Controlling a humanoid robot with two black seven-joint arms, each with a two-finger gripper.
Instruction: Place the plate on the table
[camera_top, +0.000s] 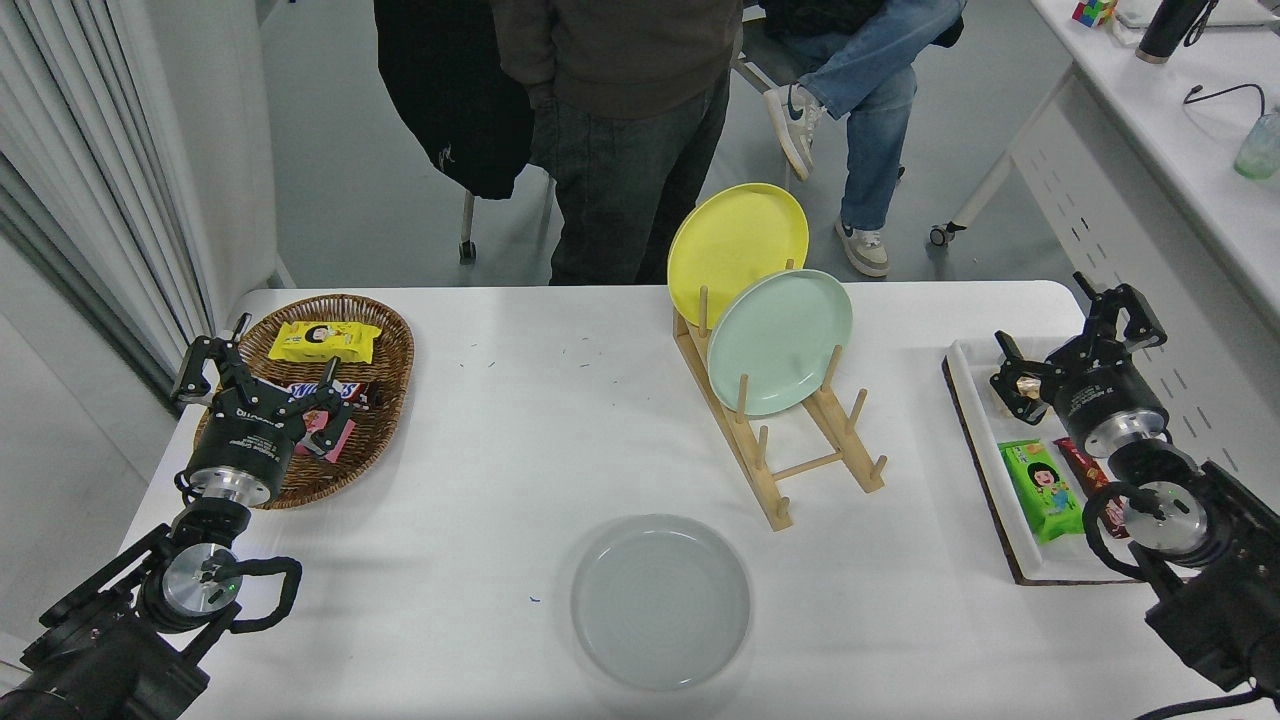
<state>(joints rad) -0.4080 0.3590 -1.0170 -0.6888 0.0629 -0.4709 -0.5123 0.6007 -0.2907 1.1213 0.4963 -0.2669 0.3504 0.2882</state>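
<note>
The light-grey plate (660, 601) lies flat on the white table (520, 450), near the front edge at the middle. Nothing touches it. My right gripper (1075, 335) is open and empty, far to the right of the plate, above the back end of the white tray (965, 385). My left gripper (258, 378) is open and empty, parked at the lower left over the wicker basket (385, 330).
A wooden rack (790, 460) behind the plate holds a yellow plate (735, 245) and a mint-green plate (780, 342) on edge. The tray holds snack packs (1040, 490). The basket holds snacks. One person stands (615, 130) and another sits (850, 90) beyond the far edge.
</note>
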